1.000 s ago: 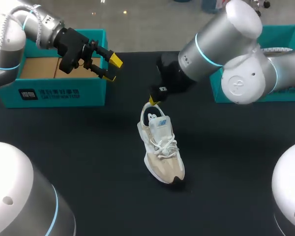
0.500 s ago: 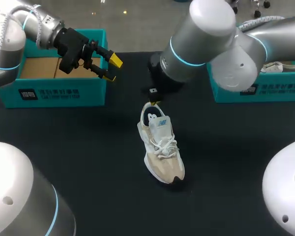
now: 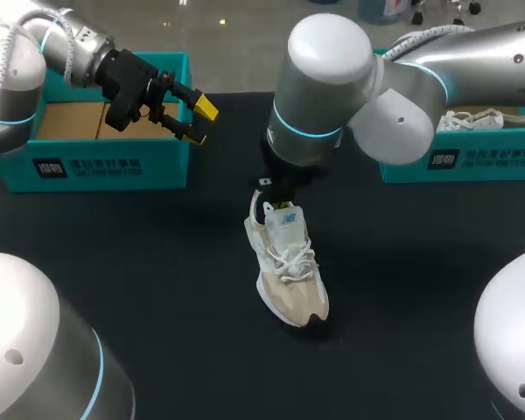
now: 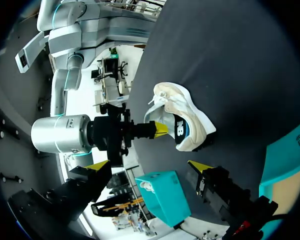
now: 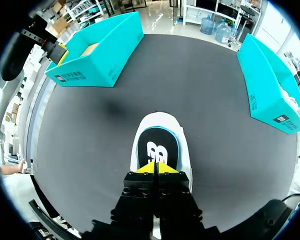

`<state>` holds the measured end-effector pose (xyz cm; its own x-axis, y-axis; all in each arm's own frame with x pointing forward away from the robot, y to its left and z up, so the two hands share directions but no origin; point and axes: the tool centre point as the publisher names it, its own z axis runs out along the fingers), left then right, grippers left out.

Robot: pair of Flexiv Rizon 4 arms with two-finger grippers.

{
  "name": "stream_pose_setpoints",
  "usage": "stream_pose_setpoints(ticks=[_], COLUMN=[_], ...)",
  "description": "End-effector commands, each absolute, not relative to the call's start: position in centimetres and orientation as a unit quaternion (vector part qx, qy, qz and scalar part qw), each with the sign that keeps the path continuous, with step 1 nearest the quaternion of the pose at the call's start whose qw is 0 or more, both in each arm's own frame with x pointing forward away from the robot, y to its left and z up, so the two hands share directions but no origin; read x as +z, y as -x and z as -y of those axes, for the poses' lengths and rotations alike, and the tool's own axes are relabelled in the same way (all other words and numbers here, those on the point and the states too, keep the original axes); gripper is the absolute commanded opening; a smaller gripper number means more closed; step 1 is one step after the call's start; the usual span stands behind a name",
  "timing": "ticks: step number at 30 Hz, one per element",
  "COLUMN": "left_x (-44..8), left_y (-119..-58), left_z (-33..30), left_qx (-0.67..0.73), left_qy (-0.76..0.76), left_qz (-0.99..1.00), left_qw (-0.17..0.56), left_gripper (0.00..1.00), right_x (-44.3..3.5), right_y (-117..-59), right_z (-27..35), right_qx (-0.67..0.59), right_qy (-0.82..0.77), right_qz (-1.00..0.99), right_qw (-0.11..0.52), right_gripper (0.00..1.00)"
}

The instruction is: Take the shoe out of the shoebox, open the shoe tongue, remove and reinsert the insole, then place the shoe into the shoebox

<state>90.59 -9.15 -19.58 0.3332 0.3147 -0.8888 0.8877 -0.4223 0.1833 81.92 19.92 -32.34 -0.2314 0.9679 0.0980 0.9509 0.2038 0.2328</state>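
Observation:
A beige and white shoe [image 3: 286, 262] lies on the black table [image 3: 157, 262], toe toward me, with its tongue raised. Its black insole [image 5: 157, 148] shows in the opening. My right arm reaches in from the right over the heel. Its gripper [image 5: 155, 167] is shut, the yellow tips pressed together just above the insole at the heel. In the left wrist view that gripper [image 4: 160, 129] points into the shoe [image 4: 182, 120]. My left gripper [image 3: 197, 121] hangs open and empty by the left shoebox [image 3: 96, 162], well apart from the shoe.
The left teal shoebox stands open at the back left with brown cardboard inside. A second teal box [image 3: 472, 157] at the back right holds another white shoe [image 3: 477, 118]. Bare table lies around the shoe on all sides.
My right arm has swung left and brought its shut gripper down to the shoe's heel opening. The shoe and my left arm have kept still.

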Motion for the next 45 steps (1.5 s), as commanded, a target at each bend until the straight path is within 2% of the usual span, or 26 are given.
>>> stream_pose_setpoints(ticks=[1,29,45], left_x=[-19.6,-19.6,-19.6], left_y=[-90.6,-90.6,-90.6], left_z=[9.1,9.1,9.1], left_qx=[-0.408,-0.408,-0.408], left_qy=[-0.738,-0.738,-0.738], left_qz=[-0.407,-0.407,-0.407], left_qw=[0.35,0.35,0.35], left_gripper=[1.0,1.0,1.0], right_x=[-33.7,-38.8,-36.4], right_y=[-82.3,-80.9,-82.6], right_z=[-20.0,-19.8,-19.4], right_qx=[0.115,0.056,0.079], right_qy=[-0.615,-0.613,-0.614], right_qz=[-0.78,-0.788,-0.785], right_qw=[0.015,-0.016,0.023], right_gripper=[0.0,0.0,0.0])
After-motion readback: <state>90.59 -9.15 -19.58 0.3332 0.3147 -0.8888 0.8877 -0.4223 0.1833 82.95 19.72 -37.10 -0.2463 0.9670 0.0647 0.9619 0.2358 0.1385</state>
